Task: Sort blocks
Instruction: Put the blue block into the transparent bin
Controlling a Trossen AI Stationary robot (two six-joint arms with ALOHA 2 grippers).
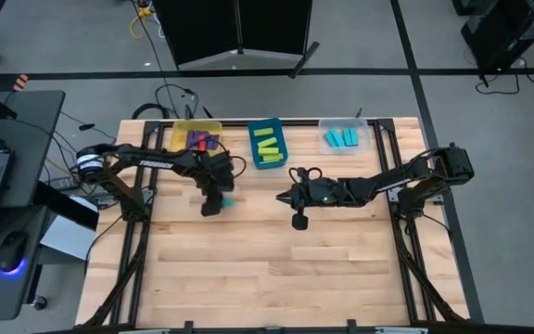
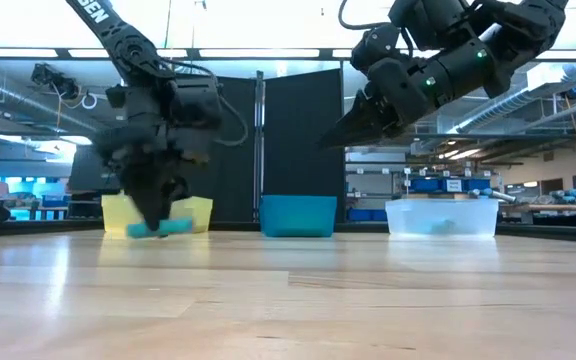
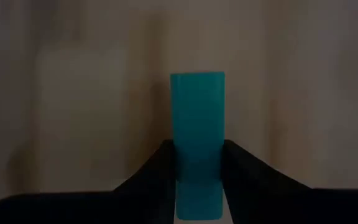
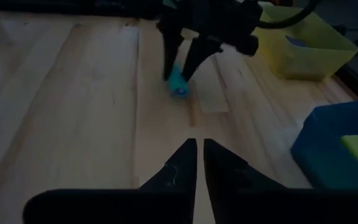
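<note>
Just above pale plank tabletop [image 1: 248,269], smooth cyan bar [image 3: 197,143] between left fingers [image 3: 160,171], clasped.

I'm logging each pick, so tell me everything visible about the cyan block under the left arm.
The cyan block is a small rectangular bar with rounded edges, plain and smooth, plastic by its look. It is held just above the wooden table, in front of the yellow bin. The left pincer straddles it, one dark finger against each long side near one end, the other end sticking out free. In the low view it is lifted a little off the tabletop. No other block touches it.
</note>
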